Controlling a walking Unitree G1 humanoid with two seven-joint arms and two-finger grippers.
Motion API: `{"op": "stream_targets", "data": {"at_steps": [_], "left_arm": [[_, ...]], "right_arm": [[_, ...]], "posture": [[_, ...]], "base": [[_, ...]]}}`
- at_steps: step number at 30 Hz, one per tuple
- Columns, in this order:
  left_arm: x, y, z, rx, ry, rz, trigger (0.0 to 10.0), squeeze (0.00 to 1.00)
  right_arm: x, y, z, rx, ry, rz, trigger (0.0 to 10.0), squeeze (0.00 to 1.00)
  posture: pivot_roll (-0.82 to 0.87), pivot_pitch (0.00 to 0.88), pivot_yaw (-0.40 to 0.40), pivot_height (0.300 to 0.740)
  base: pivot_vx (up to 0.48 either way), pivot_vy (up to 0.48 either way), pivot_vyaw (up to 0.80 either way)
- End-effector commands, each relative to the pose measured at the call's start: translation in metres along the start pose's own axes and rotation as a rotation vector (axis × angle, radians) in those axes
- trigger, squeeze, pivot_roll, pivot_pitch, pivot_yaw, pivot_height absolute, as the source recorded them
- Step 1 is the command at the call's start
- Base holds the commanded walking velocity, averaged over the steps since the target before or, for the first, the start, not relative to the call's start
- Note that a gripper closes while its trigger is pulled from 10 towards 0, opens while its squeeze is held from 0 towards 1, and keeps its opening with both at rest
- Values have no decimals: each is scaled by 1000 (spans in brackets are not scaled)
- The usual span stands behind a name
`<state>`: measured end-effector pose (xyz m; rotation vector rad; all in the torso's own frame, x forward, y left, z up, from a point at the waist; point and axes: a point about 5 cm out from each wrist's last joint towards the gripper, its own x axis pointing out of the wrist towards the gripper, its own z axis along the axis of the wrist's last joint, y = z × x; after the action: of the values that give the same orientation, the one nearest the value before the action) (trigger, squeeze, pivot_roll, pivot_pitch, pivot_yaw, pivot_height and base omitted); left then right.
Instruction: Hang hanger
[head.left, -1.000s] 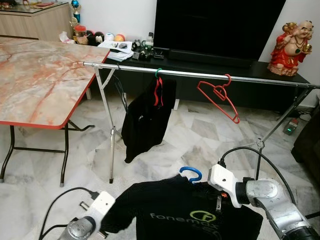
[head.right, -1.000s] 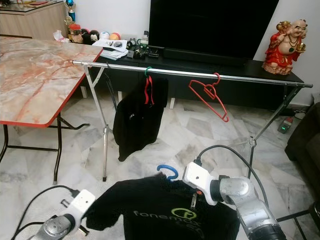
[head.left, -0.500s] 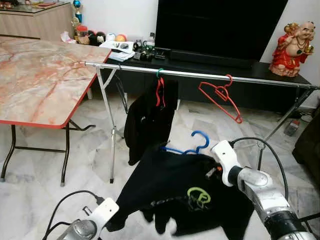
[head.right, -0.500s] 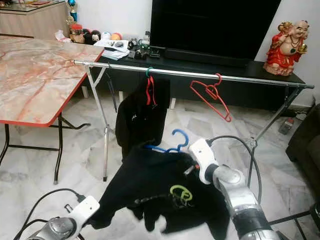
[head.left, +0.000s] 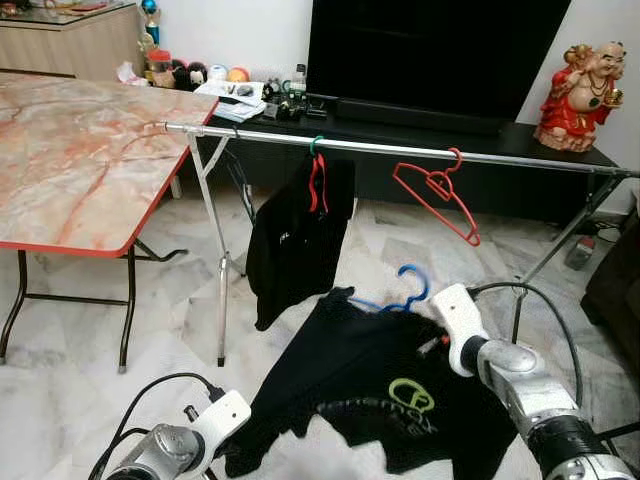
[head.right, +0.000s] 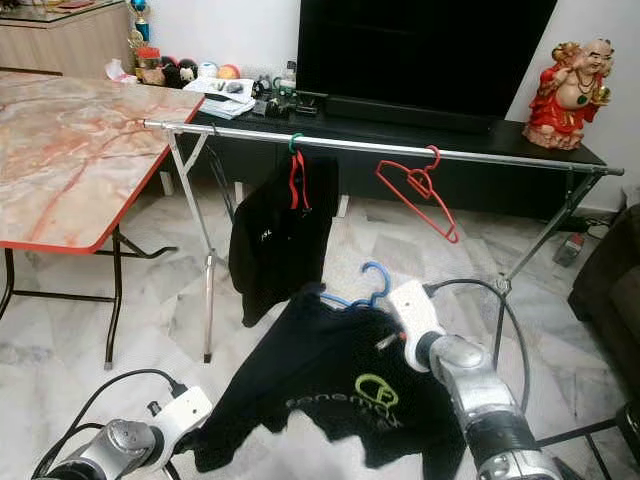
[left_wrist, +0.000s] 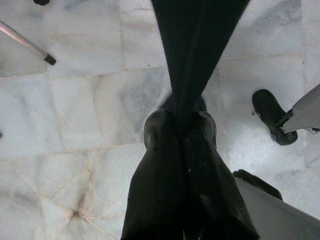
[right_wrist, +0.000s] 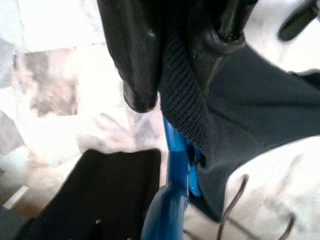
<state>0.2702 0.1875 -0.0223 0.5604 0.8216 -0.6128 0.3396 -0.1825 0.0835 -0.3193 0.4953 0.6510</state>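
Observation:
A blue hanger (head.left: 409, 287) carries a black T-shirt (head.left: 365, 365) with a green logo. My right gripper (right_wrist: 175, 75) is shut on the shirt's collar and the hanger's neck, below and in front of the silver rail (head.left: 400, 150). My left gripper (left_wrist: 180, 122) is shut on the shirt's lower corner, low at the left (head.left: 238, 455). The shirt stretches slantwise between the two. On the rail hang a second black shirt (head.left: 295, 240) on a red hanger and a bare red hanger (head.left: 440, 195), with a gap of bare rail between them.
A marble-topped folding table (head.left: 80, 160) with a red edge stands at the left, touching the rail's end. Behind the rail are a black TV console (head.left: 540, 185), a large TV (head.left: 430, 50) and a red statue (head.left: 585, 95). A dark sofa (head.left: 615, 285) sits at the right edge.
My right gripper has moved the blue hanger and shirt forward toward the rail. The shirt, held up between my grippers before, now hangs slantwise. The left gripper keeps its hold low down.

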Motion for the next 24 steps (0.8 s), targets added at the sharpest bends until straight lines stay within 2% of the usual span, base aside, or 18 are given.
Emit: {"op": "stream_targets", "data": {"at_steps": [1,8,12,13,15,16,18,22,23,24], "left_arm": [[-1,0,-3,11,5,-1,10000,1000],[-2,-1,-2,53,-22,-26,10000,1000],[-10,11,3,125,-97,-27,10000,1000],[-12,15,9,134,-130,-8,10000,1000],[-12,15,9,134,-130,-8,10000,1000],[-15,21,23,108,-220,-3,10000,1000],[-18,24,35,87,-296,-35,10000,1000],[-23,19,57,63,-427,-147,10000,1000],[-23,19,57,63,-427,-147,10000,1000],[-23,15,63,44,-464,-203,10000,1000]], "right_arm": [[-4,-2,8,-96,-13,34,10000,0],[-6,2,2,-190,29,104,10000,0],[-8,6,-10,-309,97,201,10000,0],[-8,8,-11,-325,104,222,10000,0],[-8,8,-11,-325,104,222,10000,0],[-10,15,-17,-374,121,319,10000,0],[-12,21,-21,-408,133,398,10000,0],[-12,22,-23,-427,141,427,10000,0],[-12,22,-23,-427,141,427,10000,0],[-11,24,-23,-419,138,452,10000,0]], "posture": [[70,0,-126,740],[68,0,-129,740],[72,0,-132,740],[75,0,-133,740],[75,0,-133,740],[70,0,-135,740],[68,0,-137,740],[76,0,-140,740],[76,0,-140,740],[73,0,-139,740]], "base": [[0,0,0],[0,0,0],[0,0,0],[0,0,0],[0,0,0],[0,0,0],[0,0,0],[0,0,0],[0,0,0],[0,0,0]]}}
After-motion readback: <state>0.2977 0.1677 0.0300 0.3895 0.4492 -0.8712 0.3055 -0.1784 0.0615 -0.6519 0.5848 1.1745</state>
